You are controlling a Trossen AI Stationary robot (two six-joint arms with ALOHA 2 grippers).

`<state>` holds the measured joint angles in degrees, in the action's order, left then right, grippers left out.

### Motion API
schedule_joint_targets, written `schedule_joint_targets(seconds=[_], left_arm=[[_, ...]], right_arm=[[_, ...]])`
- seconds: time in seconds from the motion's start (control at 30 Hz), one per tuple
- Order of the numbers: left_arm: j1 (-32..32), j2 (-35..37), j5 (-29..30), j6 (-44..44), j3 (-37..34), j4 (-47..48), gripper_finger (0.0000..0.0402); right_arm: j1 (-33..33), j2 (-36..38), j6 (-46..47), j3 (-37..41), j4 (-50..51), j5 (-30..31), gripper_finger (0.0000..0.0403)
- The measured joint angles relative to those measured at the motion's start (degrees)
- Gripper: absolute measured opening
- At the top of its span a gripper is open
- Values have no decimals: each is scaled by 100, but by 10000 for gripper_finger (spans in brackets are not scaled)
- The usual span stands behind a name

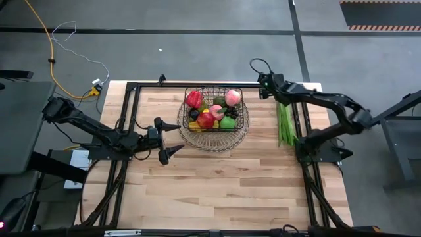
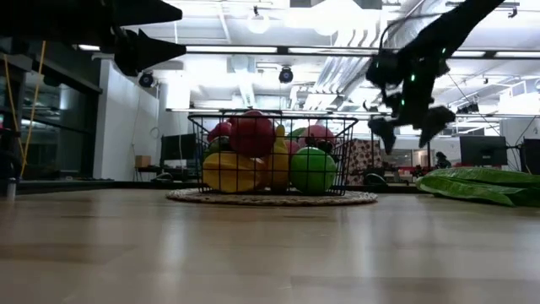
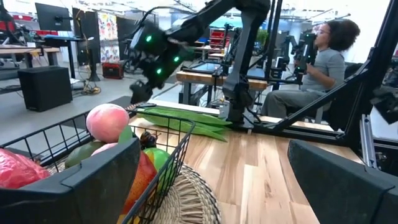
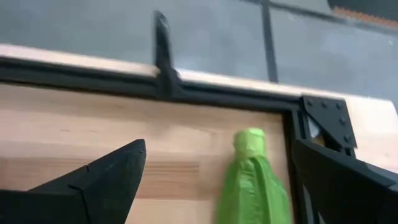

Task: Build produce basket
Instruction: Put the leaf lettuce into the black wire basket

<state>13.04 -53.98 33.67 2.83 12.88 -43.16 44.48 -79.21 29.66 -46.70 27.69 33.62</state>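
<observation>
A wire basket [image 1: 214,118] on the worktop [image 1: 217,191] holds most produce; the long green husk [image 1: 285,124] lies outside, right; the right hand [image 1: 263,79] hovers spread above its tip, seemingly ready to descend and grasp; the left hand [image 1: 172,139] waits spread beside the basket.

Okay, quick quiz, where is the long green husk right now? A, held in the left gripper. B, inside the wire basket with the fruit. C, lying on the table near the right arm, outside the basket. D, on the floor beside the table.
C: the long green husk lies flat on the table by the right arm, apart from the basket; the right gripper hangs open above its far end.
</observation>
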Motion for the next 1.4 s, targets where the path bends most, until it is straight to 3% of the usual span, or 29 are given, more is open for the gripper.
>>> schedule_joint_targets(seconds=[0.43, 0.63, 0.9, 1.07, 1.4], left_arm=[[2, 0, -2, 116, 0, 2, 395], [2, 0, -2, 147, 0, 7, 395], [2, 0, -2, 149, 0, 4, 395], [2, 0, -2, 151, 2, 5, 395], [2, 0, -2, 151, 0, 4, 395]], right_arm=[[417, -1485, 478, -11, 326, 383, 392], [369, -1520, 571, -26, 324, 538, 392], [380, -1520, 913, -26, 520, 259, 386], [447, -1520, 1048, -26, 664, 110, 343], [567, -1520, 1038, -26, 789, 42, 206]])
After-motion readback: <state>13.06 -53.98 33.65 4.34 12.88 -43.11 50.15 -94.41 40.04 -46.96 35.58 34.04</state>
